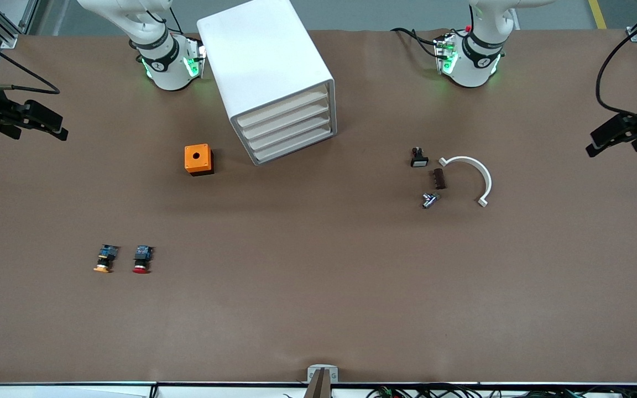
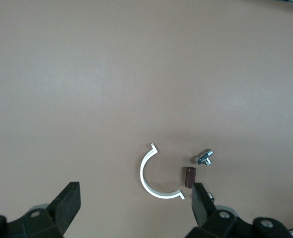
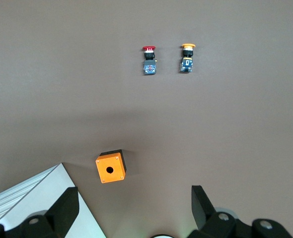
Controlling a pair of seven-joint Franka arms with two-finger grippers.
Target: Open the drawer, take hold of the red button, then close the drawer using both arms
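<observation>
Standing toward the right arm's end of the brown tabletop [image 1: 318,287], the white box cabinet [image 1: 266,72] shows four alike off-white fronts, all pushed in — the drawer [image 1: 288,131] among them is shut. Just beside the cabinet, farther toward that same end, sits the orange cube with a round hole [image 1: 198,159]. Well nearer to the front camera lies the button [image 1: 141,258], its red cap pointing at that camera, with the orange-capped button [image 1: 105,258] just beside it.

Both arms wait, raised at the tabletop's two ends. The right tool [image 1: 35,124] hangs over the right arm's end, its fingers [image 3: 64,210] spread wide apart and holding nothing. The left tool [image 1: 625,135] hangs over the left arm's end, fingers [image 2: 67,203] likewise spread and bare.

Toward the left arm's end lie a white half-ring [image 1: 470,177], a small brown block [image 1: 438,178], a metal fitting [image 1: 430,199] and a small black-and-white part [image 1: 418,158] — all close together.
</observation>
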